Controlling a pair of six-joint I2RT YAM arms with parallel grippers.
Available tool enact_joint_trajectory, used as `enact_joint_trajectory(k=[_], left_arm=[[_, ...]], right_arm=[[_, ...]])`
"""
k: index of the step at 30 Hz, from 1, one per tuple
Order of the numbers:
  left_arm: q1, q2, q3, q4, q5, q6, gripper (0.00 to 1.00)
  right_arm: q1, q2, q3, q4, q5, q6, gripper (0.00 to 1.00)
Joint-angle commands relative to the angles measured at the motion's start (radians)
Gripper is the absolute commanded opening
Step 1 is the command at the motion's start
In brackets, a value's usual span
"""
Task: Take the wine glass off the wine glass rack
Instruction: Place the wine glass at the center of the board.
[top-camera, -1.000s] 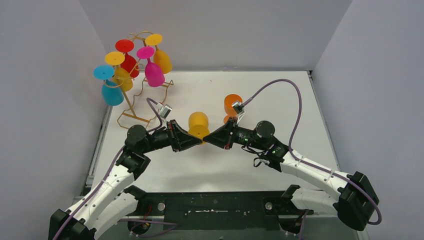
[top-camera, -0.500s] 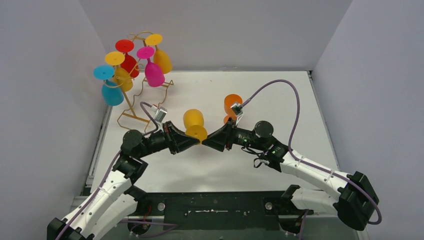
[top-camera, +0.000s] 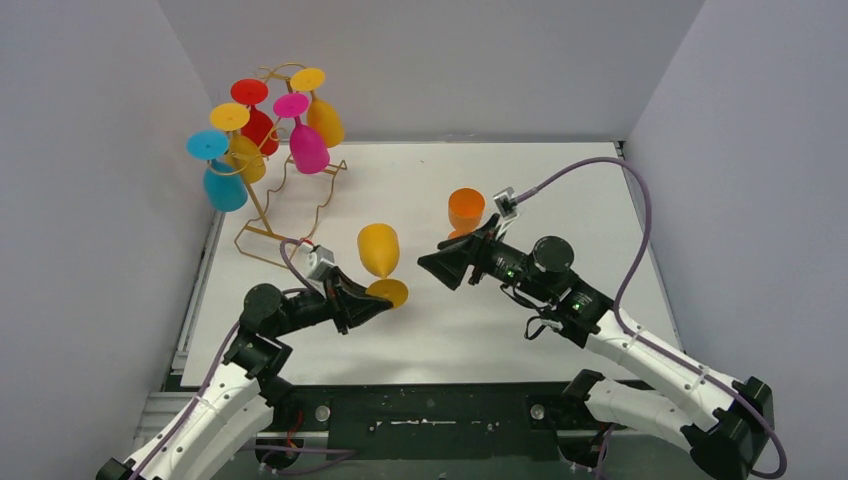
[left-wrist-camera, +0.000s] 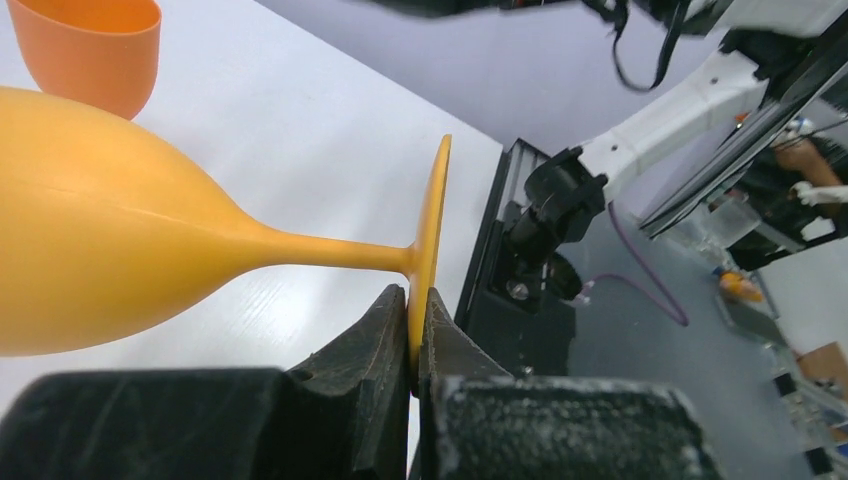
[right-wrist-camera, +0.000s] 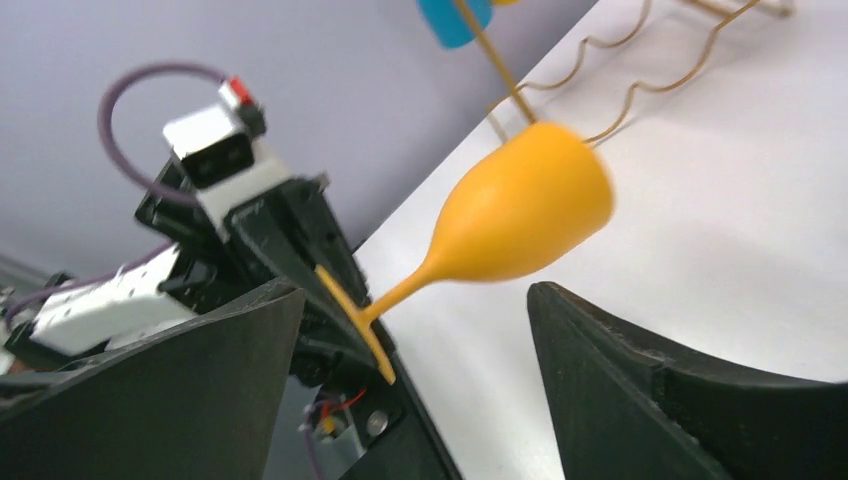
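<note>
Wine glass (top-camera: 378, 250) already off rack (top-camera: 262, 218), tilted over mid table, left gripper (top-camera: 384, 298) pinching its foot edge. Right gripper (top-camera: 432, 264) gaping wide just right of it, not touching. Guessing put-down step next: needs tipping upright onto foot, clear of orange glass (top-camera: 465, 210).

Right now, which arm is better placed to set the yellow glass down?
Left: the left gripper pinches the yellow glass by its foot, while the right gripper hangs open, clear of it.
</note>
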Motion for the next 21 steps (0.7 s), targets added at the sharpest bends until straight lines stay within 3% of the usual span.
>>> enact_joint_trajectory(k=[1, 3, 6, 10, 17, 21], left_arm=[[-0.002, -0.097, -0.071, 0.104, 0.012, 0.144, 0.00], [-0.002, -0.138, -0.106, 0.127, 0.023, 0.182, 0.00], [-0.002, -0.179, -0.153, 0.192, 0.184, 0.271, 0.00], [-0.002, -0.176, -0.163, 0.174, 0.276, 0.320, 0.00], [-0.002, -0.106, -0.159, 0.268, 0.449, 0.352, 0.00], [-0.002, -0.036, -0.128, 0.276, 0.524, 0.405, 0.00]], right_arm=[[-0.023, -0.031, 0.074, -0.165, 0.256, -0.104, 0.88], [-0.053, -0.032, 0.074, -0.187, 0.243, -0.098, 0.90], [-0.119, -0.022, 0.079, -0.183, 0.138, -0.071, 0.91], [-0.214, 0.020, 0.117, -0.201, -0.025, -0.063, 0.92], [-0.321, 0.143, 0.230, -0.202, -0.468, -0.080, 0.92], [-0.346, 0.213, 0.298, -0.203, -0.638, -0.065, 0.89]])
